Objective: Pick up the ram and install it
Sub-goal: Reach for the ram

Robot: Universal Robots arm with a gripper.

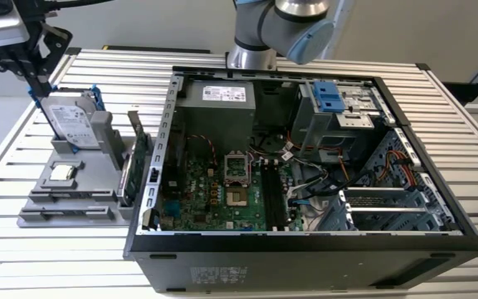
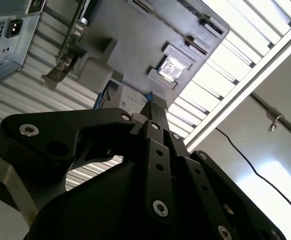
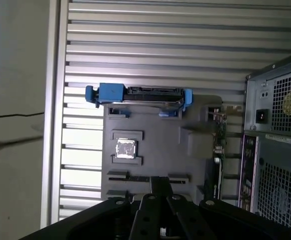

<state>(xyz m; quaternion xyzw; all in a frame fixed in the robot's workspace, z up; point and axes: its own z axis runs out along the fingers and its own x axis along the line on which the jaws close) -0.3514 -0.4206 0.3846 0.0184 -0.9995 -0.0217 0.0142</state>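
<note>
My gripper (image 1: 38, 85) hangs high at the exterior view's left, above a grey holder (image 1: 65, 187) that stands beside the open computer case (image 1: 305, 246). Its fingers meet in a single dark tip in both wrist views (image 2: 153, 108) (image 3: 159, 181), with nothing visible between them. In the first wrist view that tip sits over the holder's front slots. A thin dark strip (image 3: 178, 178) lies along one slot; I cannot tell for certain that it is the ram. Long black memory slots (image 1: 272, 194) run across the motherboard inside the case.
A silver hard drive (image 1: 69, 121) in a blue bracket stands at the holder's back, just under the gripper. A green card (image 1: 137, 146) stands on edge between the holder and the case. A small silver chip (image 1: 63, 174) rests mid-holder. The slatted table (image 1: 23, 261) surrounds everything.
</note>
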